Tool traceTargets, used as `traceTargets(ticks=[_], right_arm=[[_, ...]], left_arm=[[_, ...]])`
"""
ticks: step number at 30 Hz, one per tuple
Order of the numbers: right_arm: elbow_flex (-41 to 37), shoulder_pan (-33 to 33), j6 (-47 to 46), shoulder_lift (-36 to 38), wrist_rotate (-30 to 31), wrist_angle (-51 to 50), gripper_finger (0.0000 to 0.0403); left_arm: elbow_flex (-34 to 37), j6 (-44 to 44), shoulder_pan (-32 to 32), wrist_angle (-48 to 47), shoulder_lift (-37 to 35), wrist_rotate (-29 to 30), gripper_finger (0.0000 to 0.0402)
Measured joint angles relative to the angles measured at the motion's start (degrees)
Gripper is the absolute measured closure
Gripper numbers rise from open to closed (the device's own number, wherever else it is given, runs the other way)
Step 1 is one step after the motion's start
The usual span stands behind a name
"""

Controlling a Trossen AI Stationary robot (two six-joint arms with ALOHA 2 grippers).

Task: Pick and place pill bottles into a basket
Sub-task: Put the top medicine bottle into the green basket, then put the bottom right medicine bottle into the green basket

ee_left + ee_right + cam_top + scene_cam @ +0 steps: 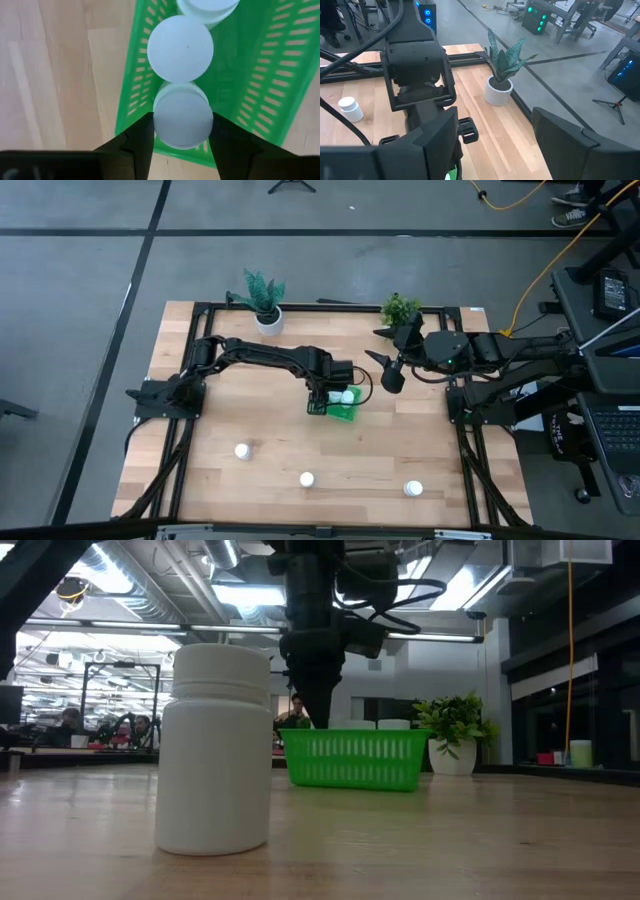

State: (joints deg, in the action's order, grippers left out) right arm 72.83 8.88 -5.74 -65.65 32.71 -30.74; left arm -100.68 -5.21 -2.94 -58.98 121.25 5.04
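The green basket (350, 414) lies mid-table and also shows in the low view (355, 760). My left gripper (320, 400) points down over its end, opening around a white pill bottle (182, 120). Two more bottles (180, 47) (207, 6) stand in the basket beyond it. Three bottles stand on their bases on the near table, at the left (242, 450), middle (307, 478) and right (413, 489). One of them looms in the low view (215, 750). My right gripper (390, 378) is open and empty, right of the basket, above the table. My left gripper has the bottle between its two fingers (142, 137), on opposite sides of its round body just below the cap (159, 131). The fingers come from above, pointing down. The bottle is upright inside the basket's end. Whether its base rests on the basket floor I cannot tell.
Two potted plants stand at the table's far edge, one in a white pot at the left (265, 305), one at the right (400, 310). A dark frame runs round the table. Bare wood lies left of the basket and along the near edge between the bottles.
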Motion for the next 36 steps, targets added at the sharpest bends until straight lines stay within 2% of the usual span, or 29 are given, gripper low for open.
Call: traceTargets(ticks=[10,19,36], right_arm=[[0.0,0.0,0.0,0.0,0.0,0.0,0.0147],[0.0,0.0,0.0,0.0,-0.5,0.0,0.0147],[0.0,0.0,0.0,0.0,-1.5,-0.8,0.0147]], left_arm=[[0.0,0.0,-0.4,0.1,0.1,4.4,0.0239],[0.0,0.9,-1.1,0.2,0.1,4.0,0.0237],[0.0,1.6,-0.9,-0.1,0.2,3.9,0.0156]])
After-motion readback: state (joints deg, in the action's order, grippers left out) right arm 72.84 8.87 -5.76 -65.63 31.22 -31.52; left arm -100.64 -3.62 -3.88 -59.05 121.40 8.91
